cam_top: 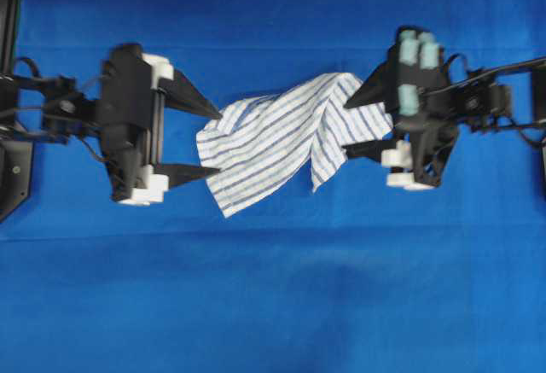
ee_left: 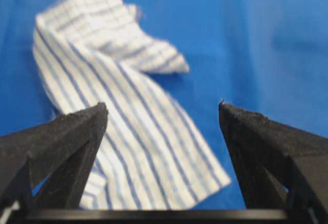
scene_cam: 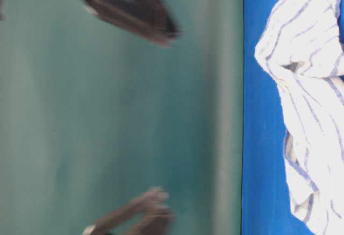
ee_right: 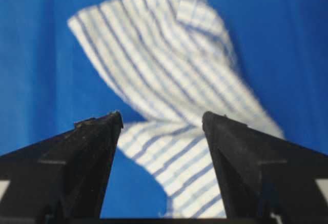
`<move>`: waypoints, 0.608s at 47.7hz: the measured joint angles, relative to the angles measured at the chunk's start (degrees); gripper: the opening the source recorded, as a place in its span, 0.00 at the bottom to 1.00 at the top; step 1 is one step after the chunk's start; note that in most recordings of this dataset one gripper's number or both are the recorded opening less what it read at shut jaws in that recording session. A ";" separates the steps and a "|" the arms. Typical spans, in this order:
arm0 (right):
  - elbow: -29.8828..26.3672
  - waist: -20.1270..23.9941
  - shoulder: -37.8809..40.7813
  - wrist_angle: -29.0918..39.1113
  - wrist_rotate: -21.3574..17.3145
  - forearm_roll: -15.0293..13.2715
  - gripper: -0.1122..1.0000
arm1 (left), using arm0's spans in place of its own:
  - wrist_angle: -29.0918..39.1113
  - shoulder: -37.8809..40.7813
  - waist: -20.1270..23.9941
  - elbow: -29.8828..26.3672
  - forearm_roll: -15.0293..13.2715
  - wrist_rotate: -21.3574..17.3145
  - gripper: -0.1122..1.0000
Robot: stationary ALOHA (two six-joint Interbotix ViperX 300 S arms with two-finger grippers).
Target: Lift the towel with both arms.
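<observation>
The towel (cam_top: 273,138), white with blue-grey stripes, lies twisted and crumpled on the blue tablecloth between the two arms. My left gripper (cam_top: 219,142) is open, with its fingertips over the towel's left edge and nothing between them. My right gripper (cam_top: 345,125) is open too, over the towel's right end, and holds nothing. In the left wrist view the towel (ee_left: 128,106) lies twisted below the left gripper (ee_left: 163,108). In the right wrist view the towel (ee_right: 169,65) lies below the right gripper (ee_right: 163,117). In the table-level view the towel (scene_cam: 312,111) rests on the cloth, and blurred black fingers (scene_cam: 156,22) hover well away from it.
The blue tablecloth (cam_top: 273,305) covers the whole table. The left arm's base (cam_top: 13,151) stands at the left edge and the right arm's cables (cam_top: 512,100) at the right edge. A green wall (scene_cam: 107,111) fills the table-level background.
</observation>
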State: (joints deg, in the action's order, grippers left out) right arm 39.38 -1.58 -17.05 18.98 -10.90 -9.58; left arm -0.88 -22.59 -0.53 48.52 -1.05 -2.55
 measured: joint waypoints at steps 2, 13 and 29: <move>0.62 0.09 1.23 -1.14 -0.18 0.00 0.69 | -1.14 1.41 0.00 0.70 0.00 0.00 0.93; 3.60 0.09 8.88 -9.23 -2.81 0.09 0.69 | -7.56 8.96 -0.18 4.22 0.00 0.00 0.93; 4.48 0.09 21.53 -19.34 -3.69 0.62 0.69 | -14.33 22.15 -2.20 4.57 -0.09 0.35 0.93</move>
State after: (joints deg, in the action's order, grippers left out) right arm 43.86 -1.49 4.48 -0.35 -14.59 -8.96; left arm -15.21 -0.44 -2.72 53.09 -1.14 -2.20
